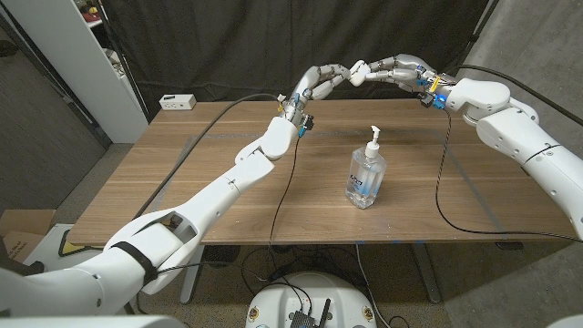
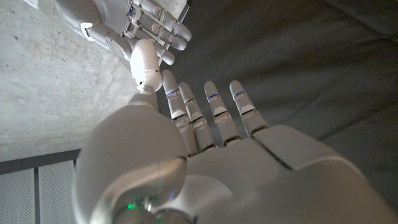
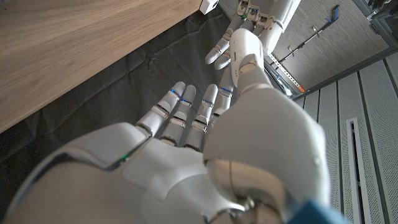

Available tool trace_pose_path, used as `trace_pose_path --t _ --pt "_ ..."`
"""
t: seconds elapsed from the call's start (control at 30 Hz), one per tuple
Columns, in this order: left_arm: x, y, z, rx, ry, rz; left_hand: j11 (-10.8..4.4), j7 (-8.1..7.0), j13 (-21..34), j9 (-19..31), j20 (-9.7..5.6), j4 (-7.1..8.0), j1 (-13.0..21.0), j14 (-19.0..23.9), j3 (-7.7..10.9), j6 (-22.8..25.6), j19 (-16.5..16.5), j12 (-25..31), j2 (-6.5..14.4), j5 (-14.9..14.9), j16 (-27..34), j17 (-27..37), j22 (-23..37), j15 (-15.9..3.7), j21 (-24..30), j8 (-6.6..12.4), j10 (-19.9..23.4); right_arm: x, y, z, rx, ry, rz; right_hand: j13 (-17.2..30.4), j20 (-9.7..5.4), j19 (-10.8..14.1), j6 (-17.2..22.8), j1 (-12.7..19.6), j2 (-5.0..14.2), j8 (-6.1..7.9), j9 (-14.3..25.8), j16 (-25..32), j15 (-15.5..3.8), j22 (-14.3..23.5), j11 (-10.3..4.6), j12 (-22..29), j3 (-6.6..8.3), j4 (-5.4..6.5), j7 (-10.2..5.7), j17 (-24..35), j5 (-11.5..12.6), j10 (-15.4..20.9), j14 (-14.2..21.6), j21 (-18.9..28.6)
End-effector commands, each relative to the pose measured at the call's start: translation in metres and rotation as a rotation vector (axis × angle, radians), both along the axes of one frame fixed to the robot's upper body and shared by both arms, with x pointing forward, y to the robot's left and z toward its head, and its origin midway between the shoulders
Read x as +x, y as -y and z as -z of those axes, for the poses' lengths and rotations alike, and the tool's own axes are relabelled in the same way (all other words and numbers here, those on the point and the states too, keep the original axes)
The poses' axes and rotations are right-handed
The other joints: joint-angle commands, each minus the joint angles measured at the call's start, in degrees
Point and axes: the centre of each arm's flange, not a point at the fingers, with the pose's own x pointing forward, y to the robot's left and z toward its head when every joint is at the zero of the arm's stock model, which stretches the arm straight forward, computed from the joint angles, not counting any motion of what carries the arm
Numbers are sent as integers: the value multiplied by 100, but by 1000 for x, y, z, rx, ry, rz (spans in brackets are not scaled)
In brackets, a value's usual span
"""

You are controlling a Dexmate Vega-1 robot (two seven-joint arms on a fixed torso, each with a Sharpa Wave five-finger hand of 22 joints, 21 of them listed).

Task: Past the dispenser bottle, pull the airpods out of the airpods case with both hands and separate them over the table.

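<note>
Hands meet in the air over the far part of the worktop (image 1: 228,164), beyond the bottle (image 1: 365,175). Left hand (image 1: 319,80) and right hand (image 1: 392,69) nearly touch at the fingertips. A small white piece shows between them in the head view, probably the case (image 1: 357,69); too small to confirm. Wrist views: fingers of both hands extended, thumbs reaching toward the opposite hand. Whether either hand grasps anything: cannot tell.

Judgement: case and airpods are light, hard and smooth, so likely slippery and easily dropped. Best hold: pinch the case body with one hand, take each airpod by its stem with the other, light force.
</note>
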Motion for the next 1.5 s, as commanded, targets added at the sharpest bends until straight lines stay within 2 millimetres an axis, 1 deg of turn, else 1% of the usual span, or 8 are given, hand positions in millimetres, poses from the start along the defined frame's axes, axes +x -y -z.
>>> trace_pose_path --t 0.03,0.33,0.43,0.57,0.8,1.0,1.27,1.5 --pt "5 5 3 -3 -77 83 13 -119 10 60 -53 102 -2 18 56 214 23 19 10 -20 38 34 9 -569 33 126 11 0 6 3 2 -4 -5 13 14 -11 67 23 61 213 1022 -5 -717 15 34 -9 3 30 -57 20 20 -2 -20 29" --pt "7 7 6 14 -98 88 18 -64 13 83 -53 211 -76 8 131 248 1 12 -3 -55 31 41 12 -549 41 146 -1 -1 9 6 15 -4 -3 18 13 -15 67 37 62 203 1028 -4 -726 15 31 -16 5 22 -60 19 20 -8 -21 27" --pt "8 6 6 31 -83 101 77 7 7 80 -87 400 -552 -13 -100 -33 -27 -15 -317 -240 0 20 4 -528 51 7 -61 -1 10 7 18 -8 0 19 17 -20 68 43 62 201 1032 -2 -717 15 31 -16 5 19 -55 20 21 -2 -21 26" --pt "5 5 6 65 -36 74 89 4 -24 60 -66 329 -1084 -69 -632 -253 -88 -53 -990 -348 -52 -42 -25 -488 16 -124 -137 -2 10 6 17 -5 5 16 19 -18 70 41 61 200 1038 -7 -717 15 47 -18 5 20 -52 11 20 1 -14 27" --pt "-3 11 7 93 29 -21 91 -20 -47 89 5 65 -833 -125 -773 -356 -157 -85 -1306 -198 -88 -95 -42 -444 -32 -162 -205 -2 10 8 17 -9 4 19 20 -19 83 41 57 193 1032 -7 -703 15 46 -20 3 19 -56 11 20 3 -8 26" --pt "-5 13 7 72 33 -61 1 -163 -36 158 43 -296 68 -39 -395 -142 -52 -53 -790 46 -38 -99 -35 -517 9 -51 -129 -1 11 9 22 -8 0 20 20 -16 88 30 58 190 1035 -12 -713 14 32 -22 1 26 -55 7 20 8 -7 27" --pt "-4 15 7 44 22 -62 2 -196 -17 214 32 -476 560 72 -42 106 -25 -2 -272 13 17 -61 -22 -567 52 95 24 1 13 10 24 -14 -5 21 23 -16 87 37 60 181 1038 -15 -716 14 34 -24 6 21 -49 7 22 15 -4 28" --pt "5 12 3 42 -66 64 22 -138 2 284 3 -318 520 24 207 -48 -20 -37 2 -159 25 16 -8 -547 95 89 -53 3 12 8 14 -16 -9 20 21 -18 89 28 60 178 1045 -16 -723 14 30 -34 3 27 -52 12 21 3 -9 27"
